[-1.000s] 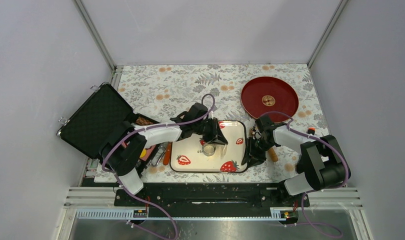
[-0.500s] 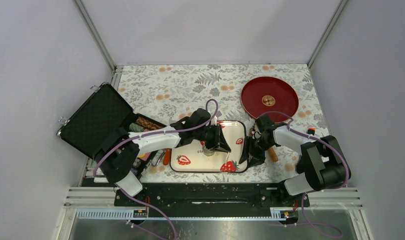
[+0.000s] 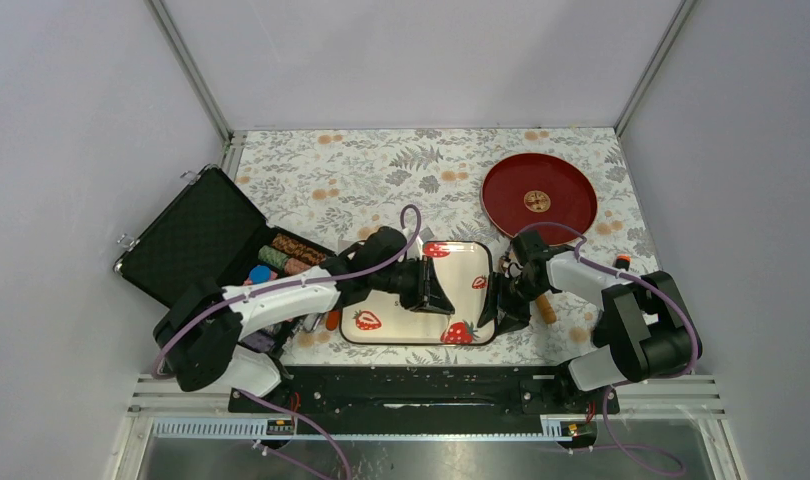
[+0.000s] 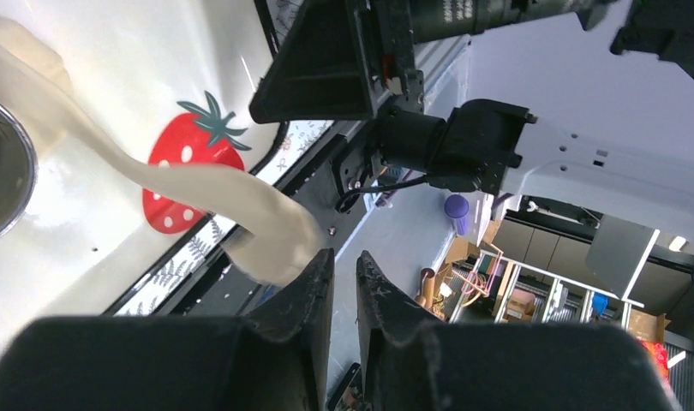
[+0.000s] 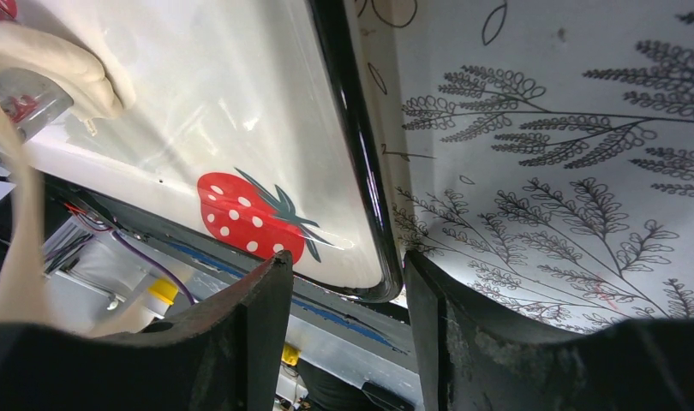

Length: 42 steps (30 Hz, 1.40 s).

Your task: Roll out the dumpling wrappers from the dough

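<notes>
Floral tablecloth, L gripper beside stretched dough, R gripper jaws apart astride tray rim.

No legible text in any view. Gold emblem at centre of red plate, far right: too small to read. White print on black arm housing, left wrist view: blurred, unreadable.

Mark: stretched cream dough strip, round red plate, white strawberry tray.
stretched cream dough strip (image 4: 262, 231): left wrist view, thick end.
round red plate (image 3: 508, 190): top view, red surface.
white strawberry tray (image 5: 241, 111): right wrist view, bare floor.
</notes>
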Each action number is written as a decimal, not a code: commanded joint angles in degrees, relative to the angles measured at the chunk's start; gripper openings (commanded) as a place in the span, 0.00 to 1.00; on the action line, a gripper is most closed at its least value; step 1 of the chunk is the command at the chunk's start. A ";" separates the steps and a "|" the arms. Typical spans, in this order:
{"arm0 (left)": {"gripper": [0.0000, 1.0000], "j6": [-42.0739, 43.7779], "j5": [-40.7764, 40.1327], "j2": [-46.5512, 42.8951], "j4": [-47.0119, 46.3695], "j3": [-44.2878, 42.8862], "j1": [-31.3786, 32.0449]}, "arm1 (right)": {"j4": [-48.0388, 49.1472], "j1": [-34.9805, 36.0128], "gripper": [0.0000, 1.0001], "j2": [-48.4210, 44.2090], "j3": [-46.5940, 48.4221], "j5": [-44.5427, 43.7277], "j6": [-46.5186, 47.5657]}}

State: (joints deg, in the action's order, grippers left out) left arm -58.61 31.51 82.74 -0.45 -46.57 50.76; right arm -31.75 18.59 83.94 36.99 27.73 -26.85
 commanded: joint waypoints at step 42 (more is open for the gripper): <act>0.63 12.43 -19.76 -30.02 34.15 18.43 -32.92 | -1.44 6.98 0.66 9.16 19.44 -0.40 -1.82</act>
State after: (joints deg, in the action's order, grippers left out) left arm -48.82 20.12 52.99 27.22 -24.73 18.15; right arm -34.65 25.19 91.13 53.10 25.12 -27.31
